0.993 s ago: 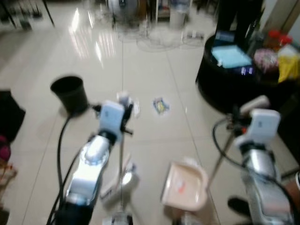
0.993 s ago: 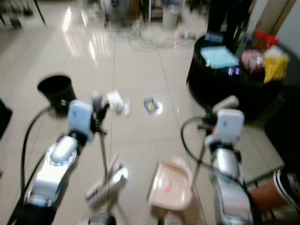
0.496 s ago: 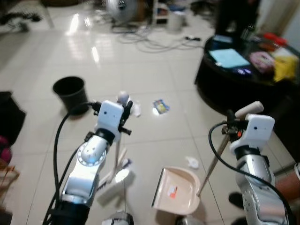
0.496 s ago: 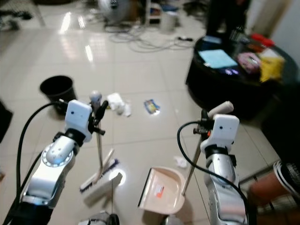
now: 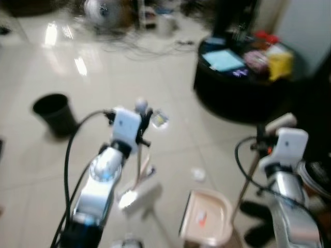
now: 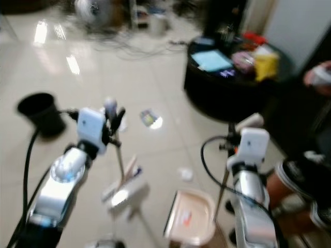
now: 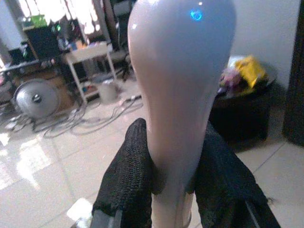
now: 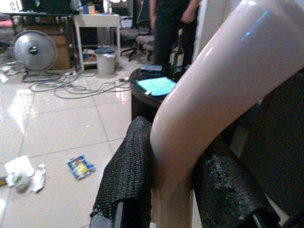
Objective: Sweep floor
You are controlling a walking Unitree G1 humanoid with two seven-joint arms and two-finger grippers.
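The left gripper (image 7: pixel 173 185) is clamped on the broom handle (image 7: pixel 180 85), with the broom head (image 6: pixel 123 190) on the floor ahead of the robot; to its right lies the dustpan (image 6: pixel 190 216), its handle (image 8: pixel 209 99) held in the right gripper (image 8: pixel 173 190); a small scrap (image 6: pixel 185 174), perhaps paper, lies just beyond the dustpan; a wrapper (image 6: pixel 149 118) lies farther out; the bin (image 6: pixel 37 111) stands far left, the round table (image 6: pixel 227 88) far right, a fan (image 8: pixel 29 50) behind.
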